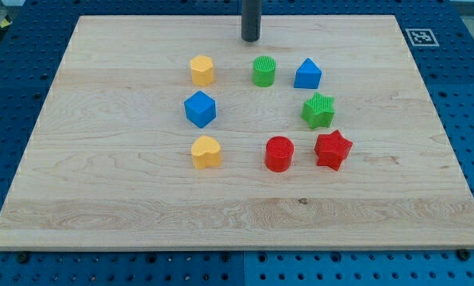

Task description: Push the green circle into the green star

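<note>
My tip (251, 38) rests on the bench (102, 191) near the view's top, at about eleven o'clock from the green circle (263, 71), near it but apart. The green star (318, 110) lies at four o'clock from that circle, with the blue triangular block (307, 74) just beside it at twelve. I see the red star (333, 149) at five o'clock from the green star and the red circle (279, 153) at its nine.

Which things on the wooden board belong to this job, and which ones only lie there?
For the job: green circle block; green star block; my tip, toward the view's top from the circle.

Only lying about: yellow hexagon block; blue cube; yellow heart block; red circle block; red star block; blue triangular block.
</note>
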